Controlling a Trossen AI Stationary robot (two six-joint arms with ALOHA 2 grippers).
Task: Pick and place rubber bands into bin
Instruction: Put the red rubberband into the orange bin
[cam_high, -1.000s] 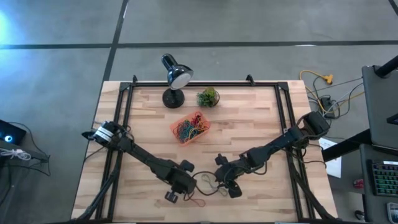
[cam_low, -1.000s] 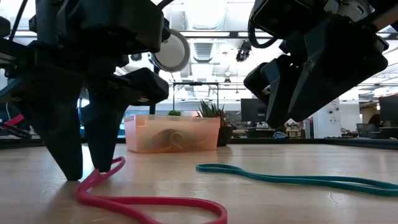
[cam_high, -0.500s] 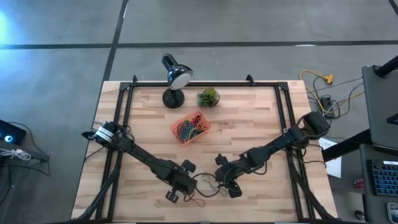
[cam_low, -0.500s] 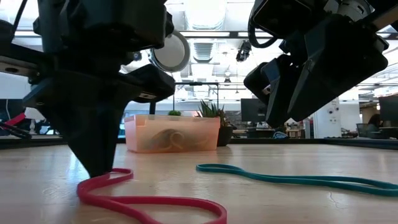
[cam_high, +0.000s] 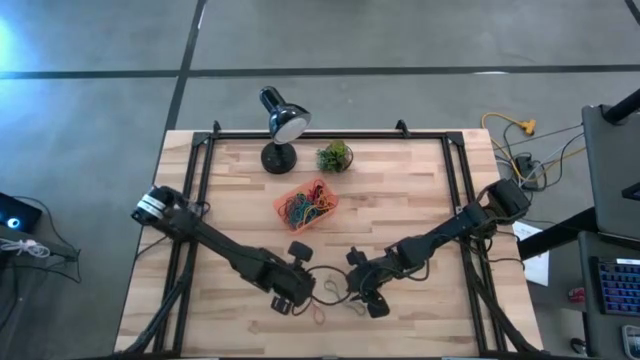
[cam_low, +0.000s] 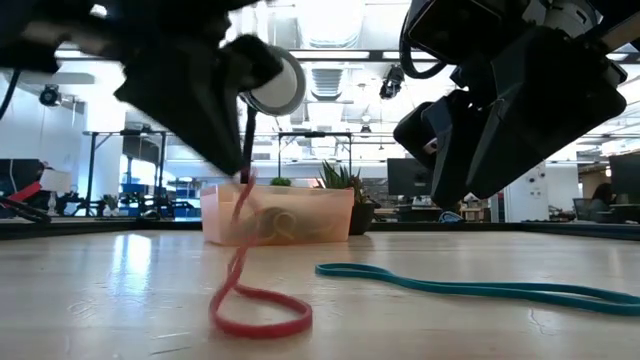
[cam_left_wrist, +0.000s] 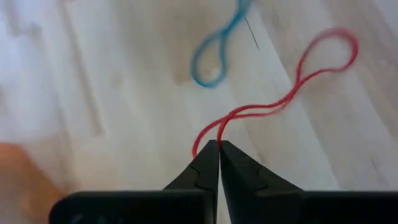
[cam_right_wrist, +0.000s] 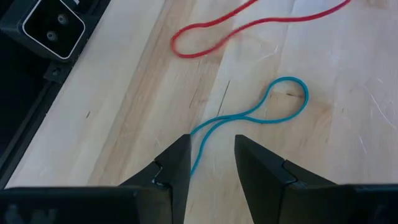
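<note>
Wooden table (cam_high: 400, 190): left gripper (cam_left_wrist: 218, 148) jaws now pinching red rubber band (cam_low: 245, 290), lifted; right gripper (cam_right_wrist: 211, 155) jaws spread, unmoved.

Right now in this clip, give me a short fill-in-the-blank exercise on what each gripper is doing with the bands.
1. The left gripper is shut on the ___ rubber band.
2. That band's lower loop still touches the ___.
3. The right gripper is open, with the ___ rubber band running between its fingers.
4. The bin stands on the table beside the small potted ___.

Missing words: red; table; teal; plant
</note>
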